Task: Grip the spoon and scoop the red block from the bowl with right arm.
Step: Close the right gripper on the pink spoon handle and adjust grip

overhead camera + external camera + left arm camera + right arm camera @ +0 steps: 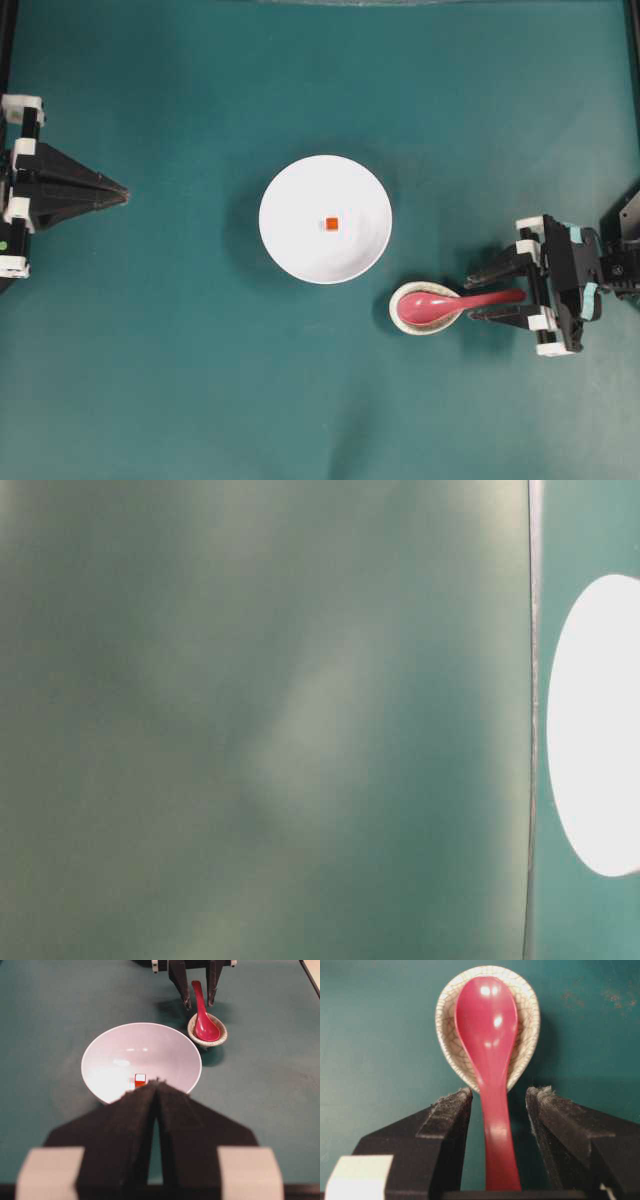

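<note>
The right arm's black gripper [492, 292] stands wide open, its two padded fingers [451, 1110] straddling the straight handle of the glossy pink-red plastic spoon [489, 1045] without touching it, apparently lined up to close on it. The spoon's oval scoop rests in a small crackled off-white dish [447, 1035], which props the handle off the green table [180, 400] and likely makes it easier to grab. Just beside the dish sits the large round white bowl [290, 200], the tiny orange-red block [331, 223] lying near its centre. Across the table, the left gripper [122, 190] hangs shut and well apart.
</note>
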`<state>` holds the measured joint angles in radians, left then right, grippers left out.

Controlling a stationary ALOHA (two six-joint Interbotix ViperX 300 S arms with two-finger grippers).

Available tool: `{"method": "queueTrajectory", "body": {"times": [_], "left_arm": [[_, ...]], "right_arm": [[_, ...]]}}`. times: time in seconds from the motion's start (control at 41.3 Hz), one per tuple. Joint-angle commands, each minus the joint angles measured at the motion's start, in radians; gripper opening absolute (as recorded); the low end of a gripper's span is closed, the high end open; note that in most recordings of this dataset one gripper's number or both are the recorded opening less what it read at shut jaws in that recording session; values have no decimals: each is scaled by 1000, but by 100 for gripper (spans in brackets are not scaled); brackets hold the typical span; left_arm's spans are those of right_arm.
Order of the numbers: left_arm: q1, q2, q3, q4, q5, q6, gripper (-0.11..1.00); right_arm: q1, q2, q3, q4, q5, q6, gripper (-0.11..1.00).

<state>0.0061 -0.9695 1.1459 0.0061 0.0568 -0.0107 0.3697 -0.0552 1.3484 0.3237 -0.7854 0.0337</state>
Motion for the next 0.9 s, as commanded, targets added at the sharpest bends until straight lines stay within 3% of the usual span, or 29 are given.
{"method": "queueTrajectory", "body": {"times": [0.0,0.871], "left_arm": [[0,5,-29,3,-5,-2,0],[0,5,-29,3,-5,-3,0]], "right_arm": [[5,-6,-14,11,9,2,54],[18,-6,-20,29,34,3,45]]}}
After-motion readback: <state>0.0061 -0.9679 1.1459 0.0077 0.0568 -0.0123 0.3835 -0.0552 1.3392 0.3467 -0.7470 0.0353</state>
